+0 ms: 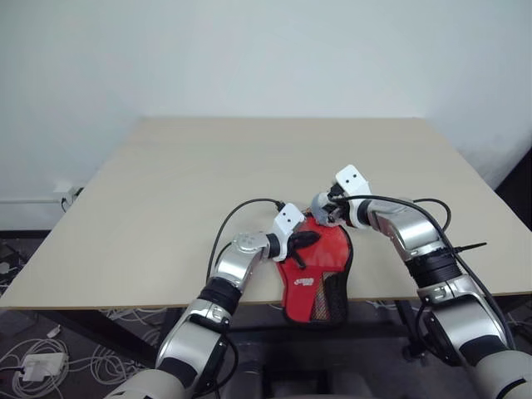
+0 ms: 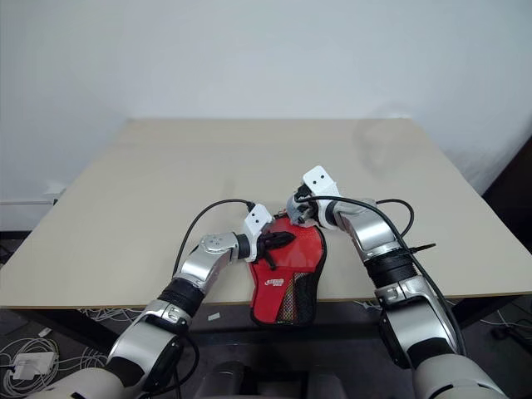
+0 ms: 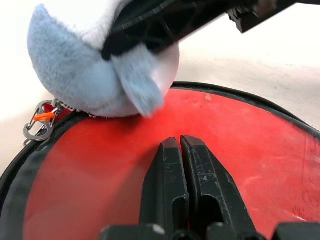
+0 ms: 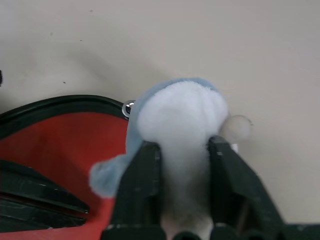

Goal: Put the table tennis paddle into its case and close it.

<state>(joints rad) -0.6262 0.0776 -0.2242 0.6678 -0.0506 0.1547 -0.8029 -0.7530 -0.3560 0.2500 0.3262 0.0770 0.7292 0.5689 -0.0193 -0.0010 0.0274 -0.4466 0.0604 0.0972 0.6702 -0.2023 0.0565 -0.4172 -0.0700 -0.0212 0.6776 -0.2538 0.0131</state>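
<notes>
**Right gripper takes the zipper charm, left pins the case**

Right wrist view puts us right on the action: the right gripper (image 4: 182, 150) has its two black fingers (image 4: 142, 172) squeezed onto a small plush charm (image 4: 180, 117), white and pale blue, with the soft body bulging between them. Left wrist view shows that same charm hanging off a little metal clip (image 3: 37, 124) at the black zipper trim of the case (image 3: 125, 175), so this looks like the zipper's pull.

Over to the left gripper (image 3: 182, 150): fingers fully together, holding nothing, tips pressed down flat on the red fabric to keep it from sliding. From the head camera, the case (image 1: 316, 270) lies at the near edge of the table (image 1: 166, 183), round end away from the robot, mesh handle end hanging just past the edge, with both grippers meeting at its far end.

And the table tennis paddle? No rubber face or wooden handle on show anywhere, so it is most likely inside already, though the cover hides that and I can't confirm it.

So the step in hand is the closing. Next move, as I read it: the right arm draws the charm along the curved zipper line while the left holds the fabric firm. A soft plush grip could slip under pull.
</notes>
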